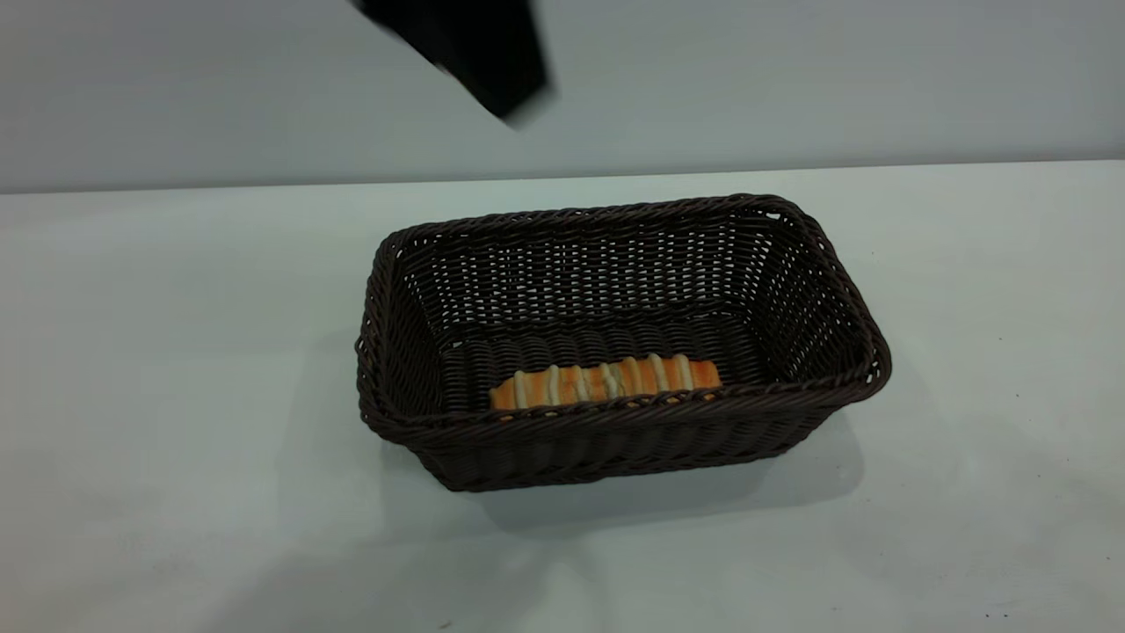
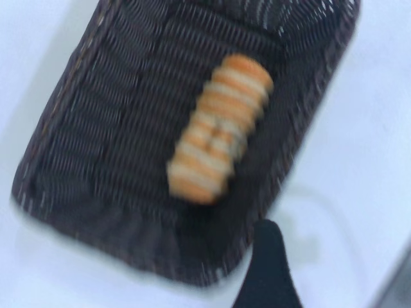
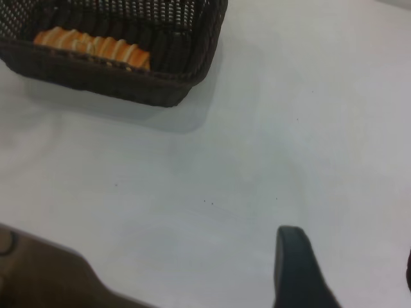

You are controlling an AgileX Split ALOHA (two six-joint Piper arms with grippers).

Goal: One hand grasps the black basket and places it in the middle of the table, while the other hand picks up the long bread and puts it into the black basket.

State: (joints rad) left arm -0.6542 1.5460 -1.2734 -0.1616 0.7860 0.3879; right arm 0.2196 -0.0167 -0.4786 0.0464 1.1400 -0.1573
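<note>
The black basket (image 1: 817, 290) stands on the table (image 1: 158, 369) near its middle. The long bread (image 1: 606, 382) lies flat inside it, along the near wall. The left wrist view shows the bread (image 2: 218, 128) on the basket floor (image 2: 115, 122) from above. My left gripper (image 2: 334, 276) is open and empty, raised above the basket's edge; in the exterior view its arm (image 1: 475, 53) is a blurred dark shape high behind the basket. My right gripper (image 3: 352, 269) is open and empty over bare table, away from the basket (image 3: 160, 83); it is out of the exterior view.
The tabletop around the basket is white with a few small dark specks (image 3: 209, 203). A plain grey wall (image 1: 791, 79) runs behind the table's far edge. A dark brown surface (image 3: 45, 276) shows at a corner of the right wrist view.
</note>
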